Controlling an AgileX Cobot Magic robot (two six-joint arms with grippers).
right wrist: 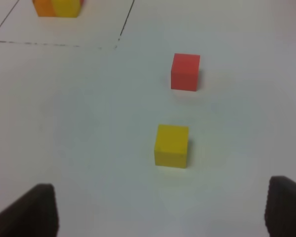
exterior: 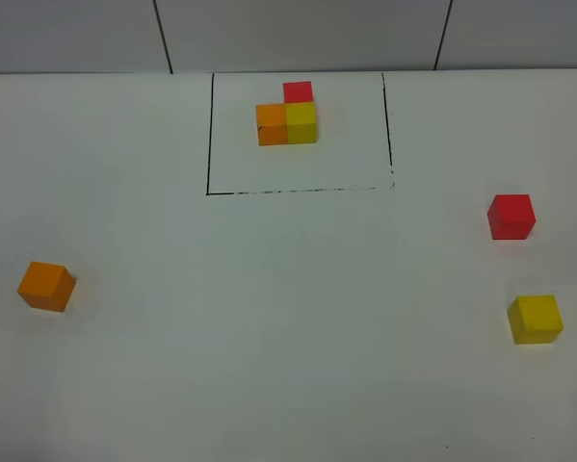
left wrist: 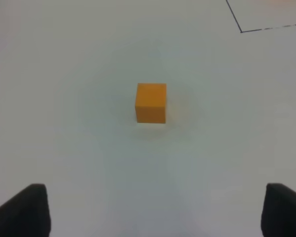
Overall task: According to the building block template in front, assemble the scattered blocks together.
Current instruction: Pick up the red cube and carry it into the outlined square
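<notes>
Template (exterior: 287,118) sits at middle of far edge of counter (exterior: 288,385), inside a black outline (exterior: 209,135): orange and yellow side by side, red behind the yellow. By left edge, alone: orange cube (exterior: 46,286). Near right edge: red cube (exterior: 511,217) and yellow cube (exterior: 535,319), apart, yellow closer to near edge. Left jaws spread, gripping nothing, orange cube ahead of them. Right jaws spread, gripping nothing, yellow cube ahead.

I'm getting the left gripper (left wrist: 155,213), right gripper (right wrist: 160,212) and building block template (right wrist: 57,7) all cropped by frame edges.
</notes>
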